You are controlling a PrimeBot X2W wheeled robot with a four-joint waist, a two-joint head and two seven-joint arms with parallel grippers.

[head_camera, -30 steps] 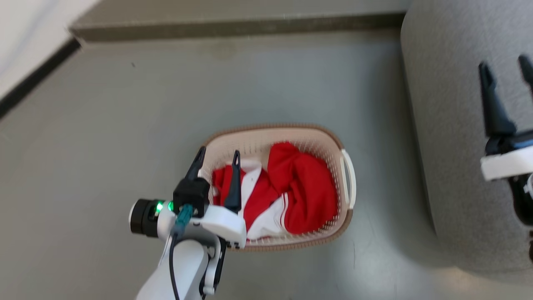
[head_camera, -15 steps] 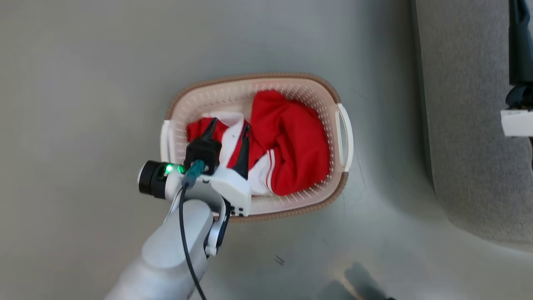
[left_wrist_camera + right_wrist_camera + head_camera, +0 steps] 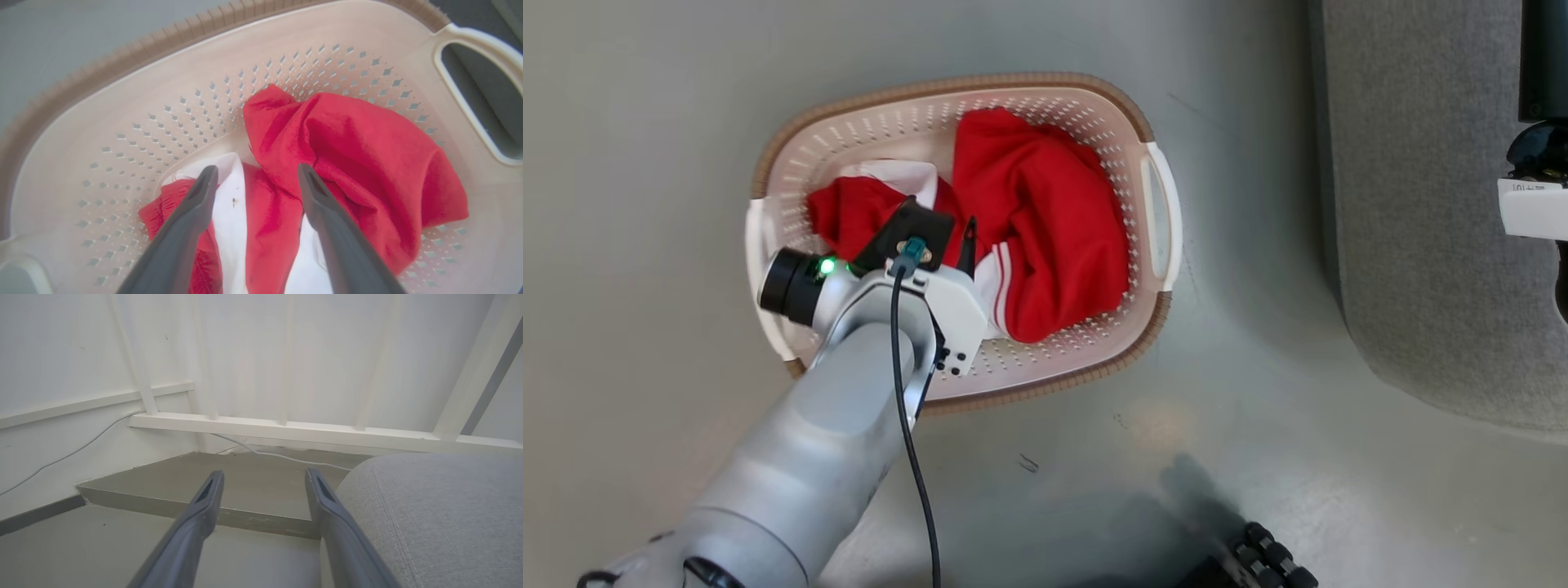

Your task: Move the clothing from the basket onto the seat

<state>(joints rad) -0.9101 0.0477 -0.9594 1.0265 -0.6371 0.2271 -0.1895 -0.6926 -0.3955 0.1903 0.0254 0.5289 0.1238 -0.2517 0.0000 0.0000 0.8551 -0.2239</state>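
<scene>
The left hand (image 3: 939,214) has gone from the basket's near-left rim down into its left half, while the whole head view has shifted with the camera. The clothing (image 3: 1037,212) lies crumpled in the basket (image 3: 947,83), which holds nothing else: a large red bundle fills the right half, and a flatter red piece with a white panel lies on the left, with thin red-and-white striped trim showing near the middle. The fabric looks soft and deeply creased. The left hand's two dark fingers stand spread wide over the white panel and a red fold, clamping nothing; whether the tips touch the cloth I cannot tell. The basket is cream, perforated, brown-rimmed, with a white side handle (image 3: 1161,212), and stands on the grey floor (image 3: 645,122). The grey seat (image 3: 1413,204) lies near its right side, bare. The right hand (image 3: 264,475) hangs beside the seat's edge, fingers spread, empty.
</scene>
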